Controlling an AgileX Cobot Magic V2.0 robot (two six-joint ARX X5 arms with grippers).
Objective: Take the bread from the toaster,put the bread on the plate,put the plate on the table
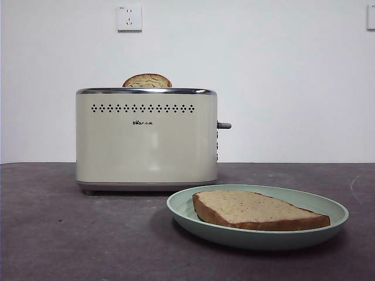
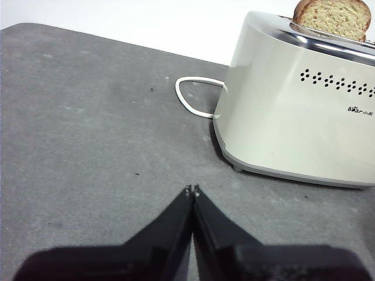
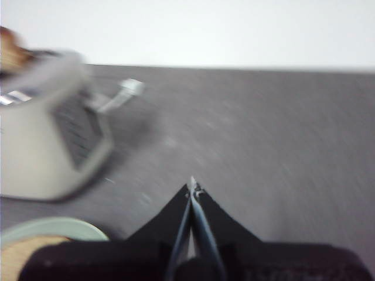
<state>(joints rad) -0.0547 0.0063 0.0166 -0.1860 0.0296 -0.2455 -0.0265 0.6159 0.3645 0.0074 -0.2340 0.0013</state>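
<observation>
The bread (image 1: 258, 209) lies flat on the pale green plate (image 1: 181, 206), which rests on the dark grey table (image 1: 70, 234) in front of and to the right of the cream toaster (image 1: 146, 146). A second, narrower slice (image 1: 147, 81) sticks up from the toaster's slot. My left gripper (image 2: 192, 189) is shut and empty, low over bare table beside the toaster (image 2: 293, 129). My right gripper (image 3: 192, 186) is shut and empty, with the plate (image 3: 53, 227) and bread (image 3: 23, 252) at the edge of its blurred view. Neither arm shows in the front view.
The toaster's grey lever (image 1: 224, 125) sticks out on its right side. A white cord (image 2: 193, 96) loops on the table behind the toaster. A wall socket (image 1: 129, 17) sits on the white wall behind.
</observation>
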